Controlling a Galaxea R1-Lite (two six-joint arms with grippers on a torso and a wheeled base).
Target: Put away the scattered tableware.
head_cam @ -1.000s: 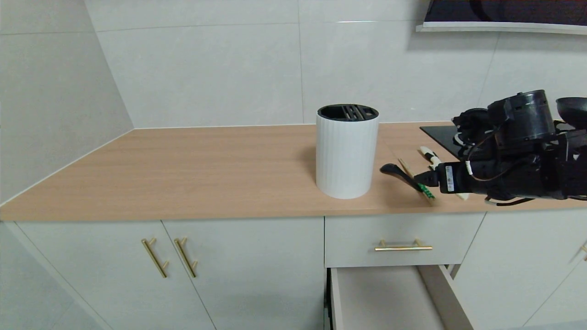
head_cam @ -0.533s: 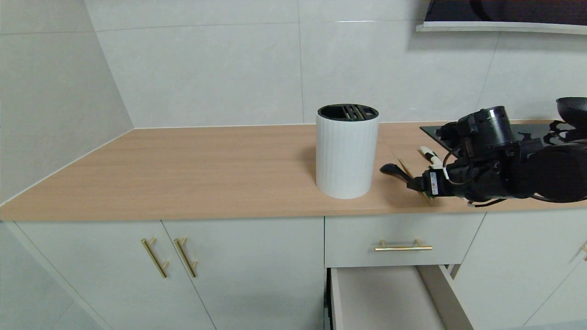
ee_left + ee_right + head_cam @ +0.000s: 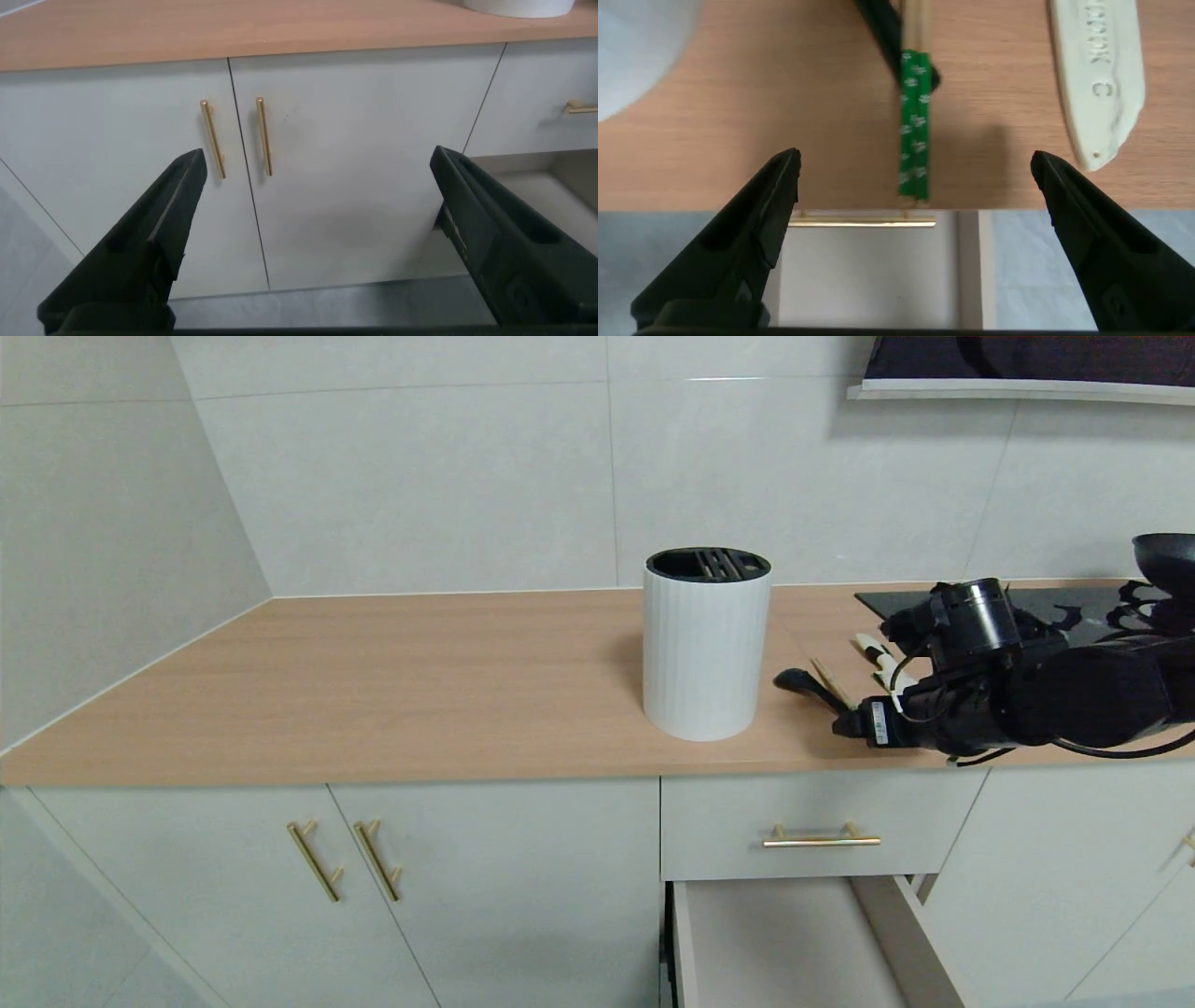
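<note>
Chopsticks [image 3: 915, 140] with a green band lie near the front edge of the surface [image 3: 420, 681], against a black spoon [image 3: 795, 679], right of the white holder [image 3: 707, 649]. Right fingers [image 3: 757, 233], spread wide, hover over them. Left fingers [image 3: 149, 243], also spread, face cabinet doors [image 3: 355, 168].

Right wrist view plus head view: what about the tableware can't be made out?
- Chopsticks: far ends cut off by the frame edge in the right wrist view; near ends behind the right gripper in the head view.
- Black utensil: handle end behind the same gripper, head view.
- White utensil: one end cut off by the frame edge, right wrist view.
- Holder: slot contents hidden by its own wall, head view.
</note>
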